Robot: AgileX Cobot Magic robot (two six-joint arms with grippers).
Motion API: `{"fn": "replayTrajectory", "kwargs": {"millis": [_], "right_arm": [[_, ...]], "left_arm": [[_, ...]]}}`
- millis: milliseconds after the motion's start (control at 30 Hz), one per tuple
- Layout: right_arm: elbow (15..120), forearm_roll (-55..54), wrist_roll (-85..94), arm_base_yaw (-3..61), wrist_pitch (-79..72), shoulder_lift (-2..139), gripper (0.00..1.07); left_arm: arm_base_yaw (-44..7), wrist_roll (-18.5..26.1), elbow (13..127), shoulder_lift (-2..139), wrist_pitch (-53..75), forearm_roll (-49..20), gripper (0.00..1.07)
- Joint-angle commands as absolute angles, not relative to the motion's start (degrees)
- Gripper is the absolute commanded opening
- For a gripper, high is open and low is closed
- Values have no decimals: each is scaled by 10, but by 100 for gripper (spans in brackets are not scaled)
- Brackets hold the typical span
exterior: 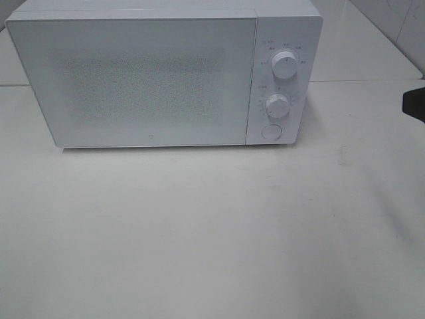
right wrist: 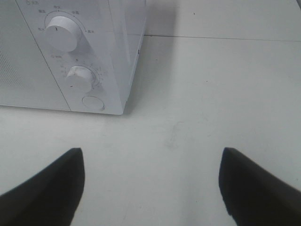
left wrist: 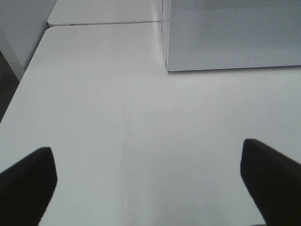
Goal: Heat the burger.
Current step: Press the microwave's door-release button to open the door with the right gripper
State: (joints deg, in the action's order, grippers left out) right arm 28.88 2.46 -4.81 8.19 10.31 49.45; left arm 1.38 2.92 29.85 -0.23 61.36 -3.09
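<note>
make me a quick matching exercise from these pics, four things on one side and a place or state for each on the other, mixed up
Things:
1. microwave door
2. upper knob
3. round button
4. left gripper

Place or state:
a. open, holding nothing
b. shut
c. bottom of the control panel
d. top of the control panel

Pairs: 1-b, 2-d, 3-c, 4-a

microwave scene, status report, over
Left and right jaws open, empty. Burger not in view. Microwave door shut, in the way.
</note>
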Motion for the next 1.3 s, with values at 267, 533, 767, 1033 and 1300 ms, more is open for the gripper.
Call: {"fn": "replayTrajectory", "kwargs": {"millis": [267,533,767,1033,1300], "right_arm": [[268,23,-53,81,-122,642,76],[221,23,-52,82,-307,710,76],[182,7,-46,82,-419,762,76],[159,-60,-4,131,-480,814,76],[159,-191,62,246,-555,882,76]], "left_arm": [[14,29,296,-13,612,-31,100],[14,29,296,-13,612,-31,100],[14,29,296,-13,612,-31,100],[14,29,296,-13,612,-31,100],[14,29,296,-13,612,-31,100]]}}
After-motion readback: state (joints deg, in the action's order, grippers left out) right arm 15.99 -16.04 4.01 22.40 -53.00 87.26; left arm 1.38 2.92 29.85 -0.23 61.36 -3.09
